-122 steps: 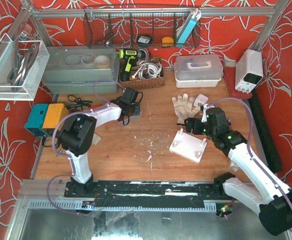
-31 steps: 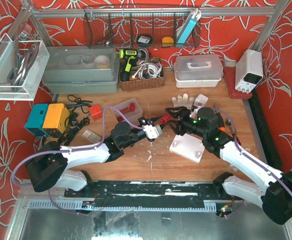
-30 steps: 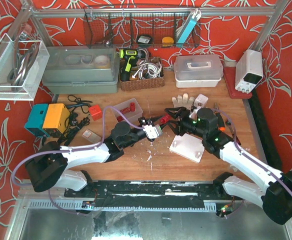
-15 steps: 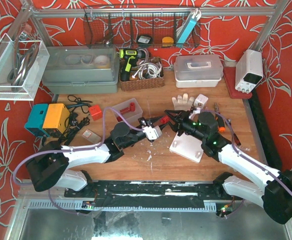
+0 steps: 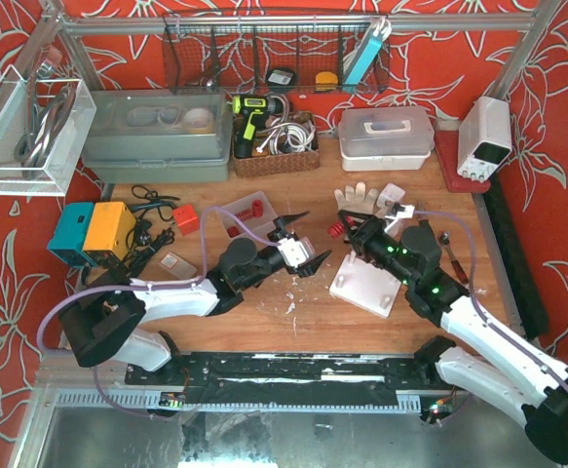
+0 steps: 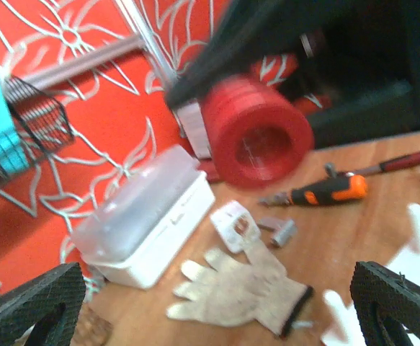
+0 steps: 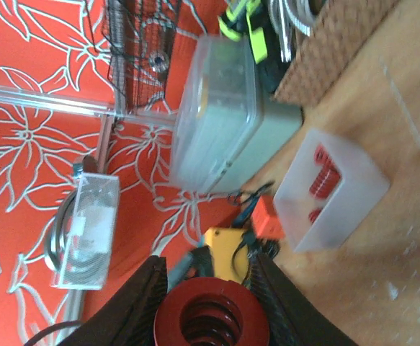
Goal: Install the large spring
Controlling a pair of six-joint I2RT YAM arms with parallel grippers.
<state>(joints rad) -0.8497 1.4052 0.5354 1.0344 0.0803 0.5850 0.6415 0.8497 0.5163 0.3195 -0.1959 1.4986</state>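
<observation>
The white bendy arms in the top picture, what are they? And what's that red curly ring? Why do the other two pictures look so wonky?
They are a robot's left arm and right arm, bolted to a wooden table. The top picture looks down from above. The other two come from little cameras on each wrist, so they look tilted.

The red ring is a big spring, seen end-on. The right pincer is pinching it. The left pincer is open and holds nothing.

On the table lie a white glove, a white block with pegs, a clear box with more red springs in it, and an orange screwdriver.
</observation>
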